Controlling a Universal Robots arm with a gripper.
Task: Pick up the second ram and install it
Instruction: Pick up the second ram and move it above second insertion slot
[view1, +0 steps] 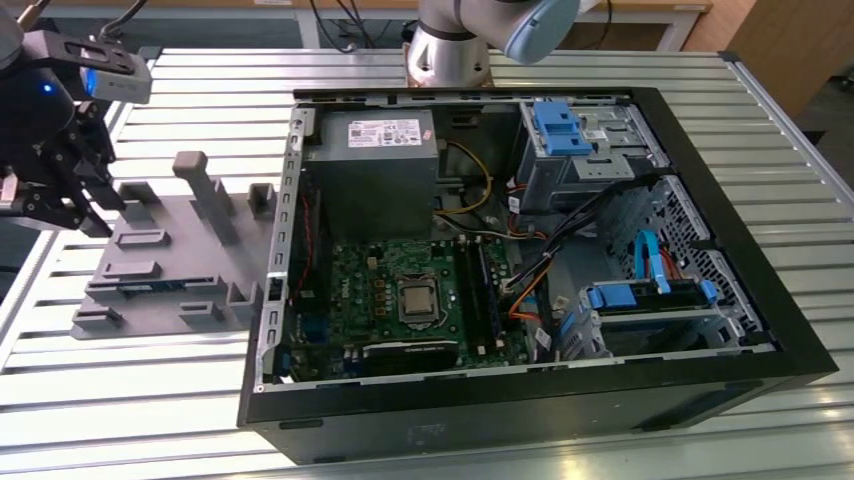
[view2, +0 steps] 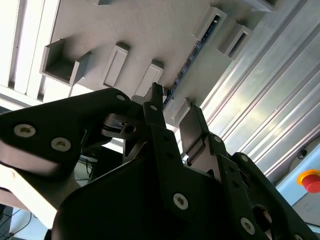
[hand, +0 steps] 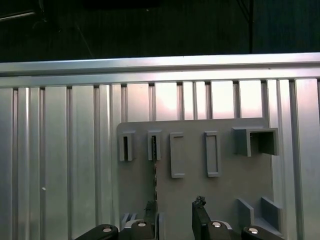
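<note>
The second ram is a thin dark green strip standing on edge in a groove of the grey fixture. In the first wrist view the ram shows as a narrow dark line running from one small holder toward my fingers. My gripper hangs above the fixture's edge at the exterior view's left, apart from the strip. It is open, nothing between its fingers. In the first wrist view the strip lies in line with the left finger of the gripper. The motherboard's memory slots lie inside the open computer case.
The fixture carries several upright posts and pocket blocks around the strip. The slatted aluminium table spreads under everything. Cables and blue drive brackets crowd the case at the exterior view's right. The arm's base stands behind the case.
</note>
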